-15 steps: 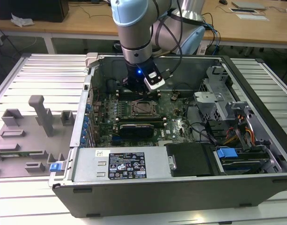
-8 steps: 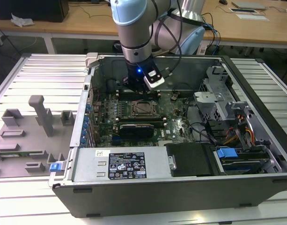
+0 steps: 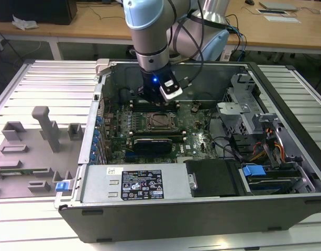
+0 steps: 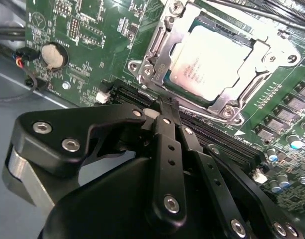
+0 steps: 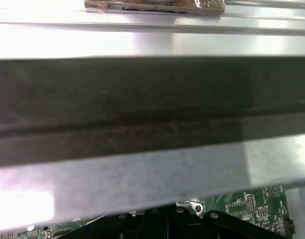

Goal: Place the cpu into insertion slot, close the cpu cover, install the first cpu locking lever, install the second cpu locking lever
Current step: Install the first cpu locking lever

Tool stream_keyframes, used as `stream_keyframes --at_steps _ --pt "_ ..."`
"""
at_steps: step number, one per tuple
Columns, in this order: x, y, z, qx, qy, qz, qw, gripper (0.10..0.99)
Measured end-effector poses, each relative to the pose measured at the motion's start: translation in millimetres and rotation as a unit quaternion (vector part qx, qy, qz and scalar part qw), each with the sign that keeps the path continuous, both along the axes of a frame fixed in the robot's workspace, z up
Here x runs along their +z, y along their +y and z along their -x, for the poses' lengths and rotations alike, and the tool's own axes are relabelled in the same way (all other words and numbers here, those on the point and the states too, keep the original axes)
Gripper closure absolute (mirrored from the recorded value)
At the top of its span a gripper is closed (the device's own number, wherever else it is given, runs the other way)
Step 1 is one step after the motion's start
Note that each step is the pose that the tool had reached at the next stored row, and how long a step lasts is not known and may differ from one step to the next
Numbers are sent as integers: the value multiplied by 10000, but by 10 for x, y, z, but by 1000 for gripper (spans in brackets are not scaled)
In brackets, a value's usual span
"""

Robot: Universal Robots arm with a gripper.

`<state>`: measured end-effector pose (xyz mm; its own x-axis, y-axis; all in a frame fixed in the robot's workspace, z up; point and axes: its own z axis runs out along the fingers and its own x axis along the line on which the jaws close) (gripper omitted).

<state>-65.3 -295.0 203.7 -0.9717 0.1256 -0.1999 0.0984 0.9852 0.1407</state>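
Observation:
The cpu [image 4: 204,62], a silver-grey square chip, lies flat in the insertion slot [image 3: 161,121] on the green board. The cpu cover [image 4: 163,46], a shiny metal frame, lies down over the chip's edges. Thin metal lever rods run along the frame's sides; I cannot tell whether they are latched. My gripper [image 4: 164,105] hovers just beside the socket, over the black memory slots, with its black fingers pressed together and nothing between them. In the exterior view the gripper [image 3: 156,100] hangs inside the open case, just behind the socket.
Long black memory slots [image 4: 217,134] lie between gripper and socket. A coin battery [image 4: 51,55] sits on the board. A black card [image 3: 152,142], drive cage [image 3: 244,112] and labelled metal box [image 3: 142,183] crowd the case. The case wall [image 5: 152,99] stands close. A grey fixture [image 3: 29,151] lies outside.

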Motion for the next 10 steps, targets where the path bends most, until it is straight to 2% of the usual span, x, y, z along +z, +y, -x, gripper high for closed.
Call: stream_keyframes --at_steps 4,10 --pt "-28 1 0 -241 0 0 9997 980" --pt "-41 0 0 -362 1 2 9993 980"
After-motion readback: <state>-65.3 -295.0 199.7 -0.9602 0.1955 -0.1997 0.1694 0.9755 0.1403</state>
